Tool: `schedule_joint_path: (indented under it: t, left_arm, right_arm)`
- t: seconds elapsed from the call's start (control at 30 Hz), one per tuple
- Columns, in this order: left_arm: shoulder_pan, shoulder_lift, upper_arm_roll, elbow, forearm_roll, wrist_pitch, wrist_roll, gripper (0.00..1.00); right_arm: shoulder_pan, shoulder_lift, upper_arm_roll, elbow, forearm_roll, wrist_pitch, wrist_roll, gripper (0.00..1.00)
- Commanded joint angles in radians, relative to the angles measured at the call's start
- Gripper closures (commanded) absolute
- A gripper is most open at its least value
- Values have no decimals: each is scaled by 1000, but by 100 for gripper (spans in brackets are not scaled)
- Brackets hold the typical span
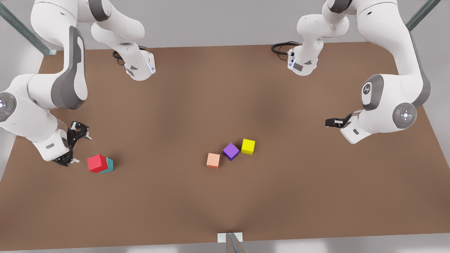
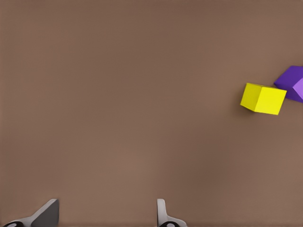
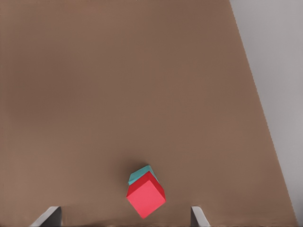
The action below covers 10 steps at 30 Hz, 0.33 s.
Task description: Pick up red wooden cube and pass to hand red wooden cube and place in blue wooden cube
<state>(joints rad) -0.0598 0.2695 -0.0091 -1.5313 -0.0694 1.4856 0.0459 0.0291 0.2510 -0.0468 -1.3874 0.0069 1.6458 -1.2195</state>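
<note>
The brown surface (image 1: 225, 98) has lots of open room: bare across the back and the front. In the right wrist view its edge (image 3: 258, 94) runs diagonally, w/ pale grey beyond it, not far from the cube pair.

The red wooden cube (image 1: 97, 163) sits on top of the blue wooden cube (image 1: 109, 165), offset toward the front view's left so the teal one pokes out on the other side. They're touching, near the surface's edge on the front view's left. The red one is bright red w/ plain matte faces, corners crisp; it's rotated relative to the teal cube under it (image 3: 140, 174), and its top face (image 3: 147, 198) reads lighter than its sides.

The right end effector (image 1: 76, 148), the black open-frame hand w/ white tips, is just beside the stack on the front view's left, apart from it, jaws spread wide, gripping nothing.

The left end effector (image 1: 328, 122), slim and black, is at the front view's right, well apart from everything, held above the surface; its fingertips (image 2: 163, 213) are spread w/ nothing between them.

Mid-surface: a salmon cube (image 1: 213, 160), purple cube (image 1: 231, 151) and yellow cube (image 1: 248, 146) in a loose diagonal row, close but w/ gaps.
</note>
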Motion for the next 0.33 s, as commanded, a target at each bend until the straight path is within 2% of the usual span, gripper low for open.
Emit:
schedule_joint_path:
  t: [0.0, 0.3]
  left_arm:
    - [-1, -1, 0, 0, 2, -1, -3, 0]
    - [6, -3, 1, 39, 2, -44, 0, 0]
  right_arm:
    - [-8, -29, -5, 4, -12, -216, 1144, 0]
    - [-8, -35, -13, -2, -13, -210, 1146, 0]
